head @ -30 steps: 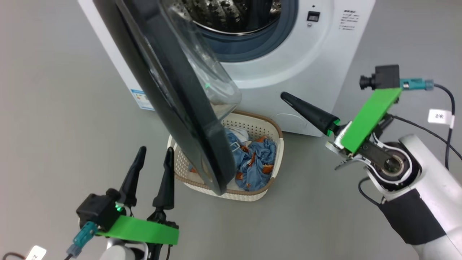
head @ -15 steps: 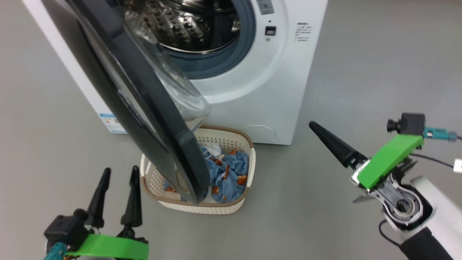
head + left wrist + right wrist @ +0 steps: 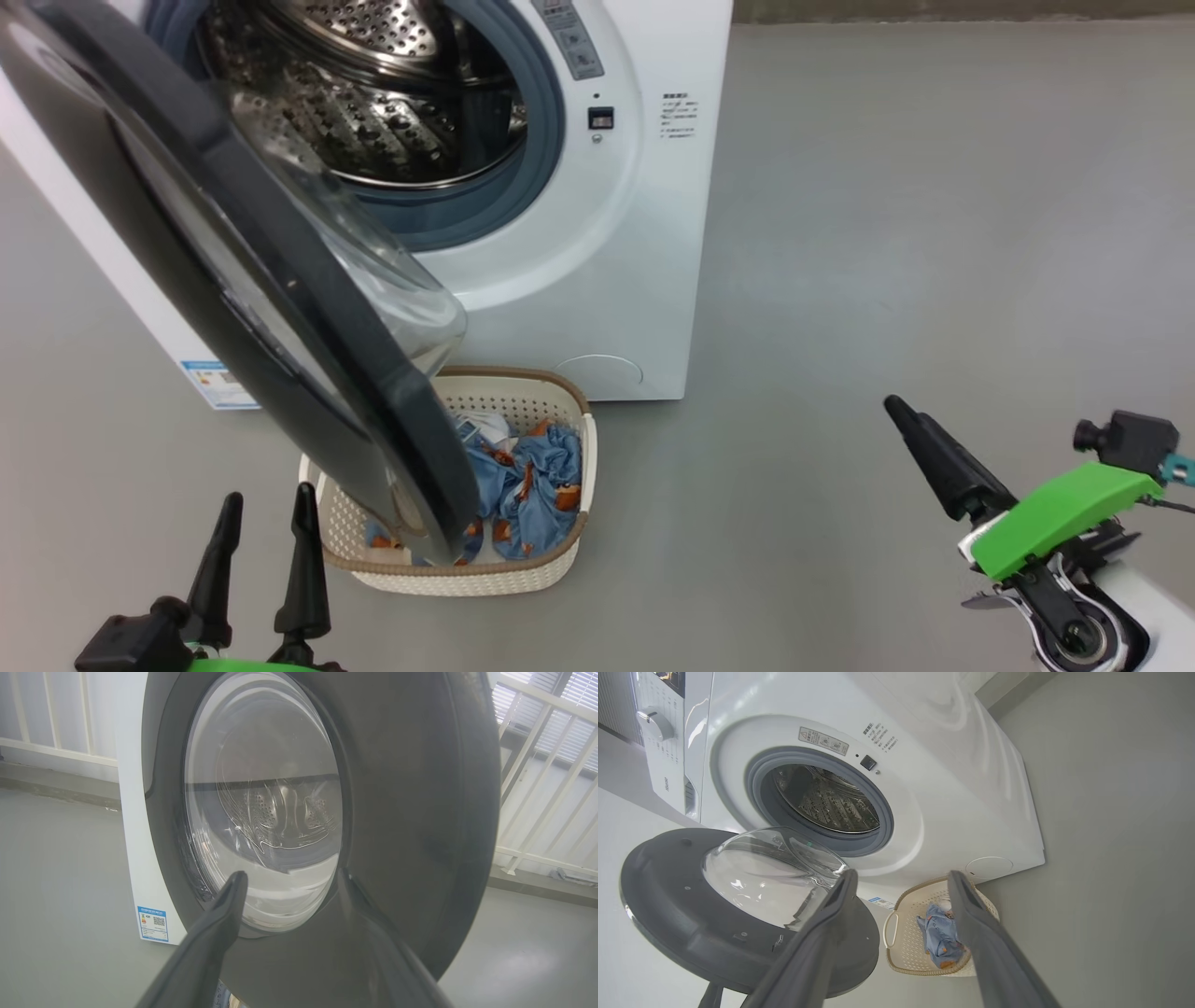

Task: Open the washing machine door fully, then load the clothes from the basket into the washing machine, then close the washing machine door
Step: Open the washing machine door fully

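Fingers of the right pincer [image 3: 902, 874], earlier shut, now stand apart.

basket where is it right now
In the head view the basket sits on the floor, lower centre, in front of the washing machine, its left part hidden by the open door.

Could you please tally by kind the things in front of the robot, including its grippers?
Big white boxy front-loading washing machine: 1
Large round glossy black washing machine door: 1
Small cream-white perforated plastic basket: 1
Bundle of light-blue and orange-brown clothes: 1
Dark two-fingered grippers, left gripper and right gripper: 2
Total: 6
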You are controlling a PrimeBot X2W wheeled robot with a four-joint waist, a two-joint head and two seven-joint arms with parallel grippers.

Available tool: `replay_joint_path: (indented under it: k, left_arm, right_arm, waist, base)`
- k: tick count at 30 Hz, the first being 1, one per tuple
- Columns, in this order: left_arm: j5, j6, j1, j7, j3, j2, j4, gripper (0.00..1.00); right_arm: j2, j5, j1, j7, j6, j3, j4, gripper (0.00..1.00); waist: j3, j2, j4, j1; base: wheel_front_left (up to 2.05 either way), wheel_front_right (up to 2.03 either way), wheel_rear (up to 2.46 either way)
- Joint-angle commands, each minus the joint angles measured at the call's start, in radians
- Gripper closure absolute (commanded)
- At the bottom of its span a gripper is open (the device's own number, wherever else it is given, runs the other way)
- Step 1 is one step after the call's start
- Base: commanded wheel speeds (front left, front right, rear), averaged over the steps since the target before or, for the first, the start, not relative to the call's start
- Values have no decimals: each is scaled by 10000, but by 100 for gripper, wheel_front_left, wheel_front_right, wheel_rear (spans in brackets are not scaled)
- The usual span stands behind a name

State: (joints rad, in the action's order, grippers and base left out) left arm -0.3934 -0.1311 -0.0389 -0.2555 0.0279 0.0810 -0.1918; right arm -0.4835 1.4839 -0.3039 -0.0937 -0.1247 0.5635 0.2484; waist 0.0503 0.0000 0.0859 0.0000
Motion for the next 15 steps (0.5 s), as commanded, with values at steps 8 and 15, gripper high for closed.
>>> replay_joint_path:
  k: [8,15]
  left_arm:
    - [92,4,33,-63,-488,146,317,0]
    - [128,4,92,-63,-501,132,371,0]
  right_arm:
    - [-694,-888,484,-1628,-60,230,213,0]
    - [-246,-2873,789,-1676,-60,-984,509,0]
  waist:
    - [-281,0,-351,0]
    - [-308,0,-426,0]
  base:
    - [0,0,0]
    - [0,0,0]
